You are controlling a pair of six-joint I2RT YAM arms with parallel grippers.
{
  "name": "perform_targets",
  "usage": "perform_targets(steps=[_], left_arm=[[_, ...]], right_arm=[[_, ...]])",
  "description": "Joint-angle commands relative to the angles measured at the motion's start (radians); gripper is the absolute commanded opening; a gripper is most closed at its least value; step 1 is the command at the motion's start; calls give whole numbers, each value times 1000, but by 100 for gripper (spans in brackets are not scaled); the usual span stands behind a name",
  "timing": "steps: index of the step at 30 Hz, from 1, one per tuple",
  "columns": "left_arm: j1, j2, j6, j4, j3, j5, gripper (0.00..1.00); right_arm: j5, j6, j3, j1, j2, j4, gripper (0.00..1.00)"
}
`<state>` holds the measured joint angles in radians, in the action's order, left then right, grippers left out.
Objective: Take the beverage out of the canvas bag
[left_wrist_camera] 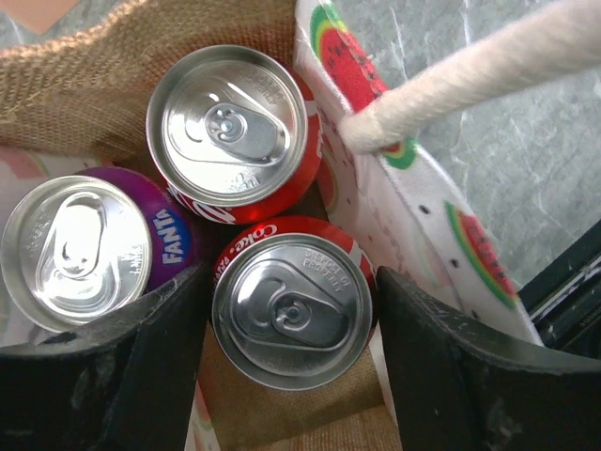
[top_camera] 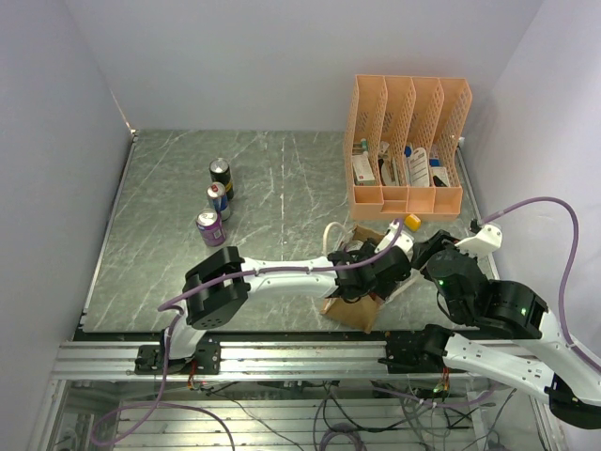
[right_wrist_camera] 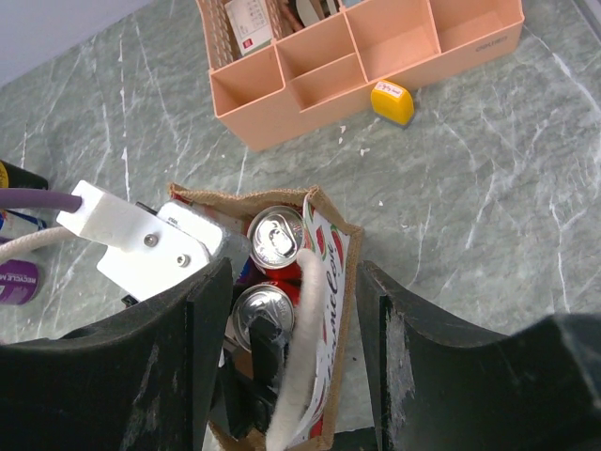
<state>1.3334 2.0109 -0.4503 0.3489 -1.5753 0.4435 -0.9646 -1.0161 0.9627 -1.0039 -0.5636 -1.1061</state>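
- Bag mouth is packed: Coke can [left_wrist_camera: 291,315], second red can [left_wrist_camera: 228,127] and Fanta can [left_wrist_camera: 80,249] stand close, little slack between them.
- left gripper [left_wrist_camera: 291,282] fingers [left_wrist_camera: 113,376] fill the gaps either side of the Coke can, one by the Fanta can, one by the canvas bag [left_wrist_camera: 413,225] wall.
- rope handle [left_wrist_camera: 470,66] crosses above the bag's right rim.
- From above, the left wrist covers part of the mouth. The right gripper [right_wrist_camera: 296,282], fingers part open, hangs over it.
- organizer [top_camera: 408,141] stands near behind the bag, yellow block [right_wrist_camera: 392,101] between them.
- Bare table [top_camera: 282,188] left of the bag, up to three standing cans [top_camera: 218,199].
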Motion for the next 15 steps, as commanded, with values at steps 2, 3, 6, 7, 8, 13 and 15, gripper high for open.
perform_targets(steps=[2,3,6,7,8,13,15], left_arm=[[-16,4,20,-19,-12,-20,50],[-17,-5,20,-21,-8,-19,44],[-17,-39,19,-32,7,-24,43],[-17,-50,17,-36,12,-30,42],[-17,-61,16,-41,17,-37,42],[-17,-122,15,-59,37,-72,32],[-17,-146,14,-62,44,-82,31]], right_arm=[[-22,-8,-2,-4,0,4,55],[-22,-7,-1,-4,0,3,55],[-23,-12,-1,-4,-5,2,55],[-23,-12,-1,-4,-6,0,55],[-23,-13,0,-4,-8,0,55],[-25,-17,1,-5,-11,-5,55],[-26,-21,2,-4,-8,-9,55]])
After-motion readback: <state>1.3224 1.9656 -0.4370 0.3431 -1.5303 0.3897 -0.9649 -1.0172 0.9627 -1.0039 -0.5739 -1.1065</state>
